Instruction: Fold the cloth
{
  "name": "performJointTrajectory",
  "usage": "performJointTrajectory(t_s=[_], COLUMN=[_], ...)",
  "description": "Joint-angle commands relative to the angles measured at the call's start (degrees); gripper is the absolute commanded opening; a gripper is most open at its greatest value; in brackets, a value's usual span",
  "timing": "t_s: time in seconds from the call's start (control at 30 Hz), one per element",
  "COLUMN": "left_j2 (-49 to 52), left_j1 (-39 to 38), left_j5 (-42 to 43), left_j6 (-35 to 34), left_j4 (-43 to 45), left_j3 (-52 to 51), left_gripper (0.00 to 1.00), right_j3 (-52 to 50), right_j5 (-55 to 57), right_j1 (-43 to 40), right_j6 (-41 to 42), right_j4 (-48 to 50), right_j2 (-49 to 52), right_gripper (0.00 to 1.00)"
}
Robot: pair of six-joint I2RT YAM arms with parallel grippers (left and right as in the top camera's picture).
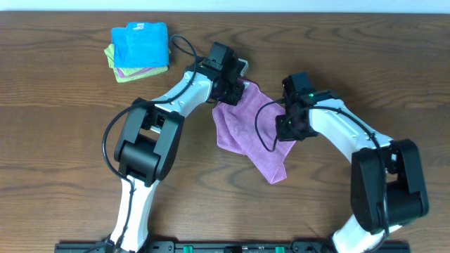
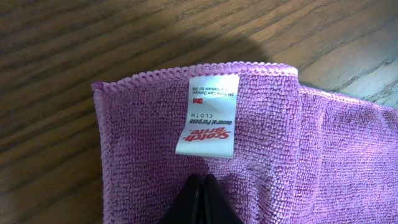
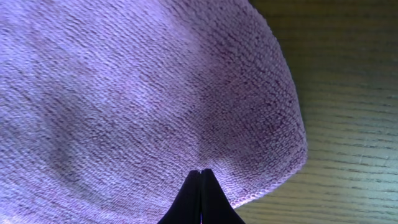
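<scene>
A purple microfibre cloth (image 1: 246, 133) lies crumpled at the middle of the wooden table, one point trailing toward the front. My left gripper (image 1: 232, 90) is shut on its far left corner. The left wrist view shows that corner (image 2: 261, 137) with a white label (image 2: 208, 115) just ahead of the closed fingertips (image 2: 203, 180). My right gripper (image 1: 290, 125) is shut on the cloth's right edge. In the right wrist view the cloth (image 3: 137, 93) fills most of the frame above the closed fingertips (image 3: 201, 174).
A stack of folded cloths (image 1: 140, 50), blue on top of purple and green, sits at the far left of the table (image 1: 56, 140). Black cables loop near both wrists.
</scene>
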Motion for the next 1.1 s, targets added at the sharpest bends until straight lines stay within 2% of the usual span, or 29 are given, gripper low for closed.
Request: performJointTrajectory(t_s=[0.0, 0.6, 0.8, 1.07], left_j2=[2.2, 2.2, 2.2, 2.2], left_j1=[-0.2, -0.2, -0.1, 0.1], left_j5=[-0.6, -4.3, -8.4, -8.5], left_j6=[1.0, -0.3, -0.6, -3.3], left_j4=[-1.5, -6.1, -11.7, -17.5], left_j3=[0.2, 0.2, 0.2, 0.2], left_gripper=[0.06, 0.05, 0.06, 0.06], right_j3=[-1.0, -1.1, -1.1, 0.6], right_j5=[1.4, 2.8, 5.7, 5.2], right_j1=[0.4, -2.4, -4.3, -10.3], right_j6=[1.2, 1.1, 0.0, -1.0], right_j4=[1.0, 6.1, 8.6, 9.9], right_j2=[0.1, 8.2, 9.1, 9.1], right_gripper=[0.02, 0.02, 0.02, 0.01])
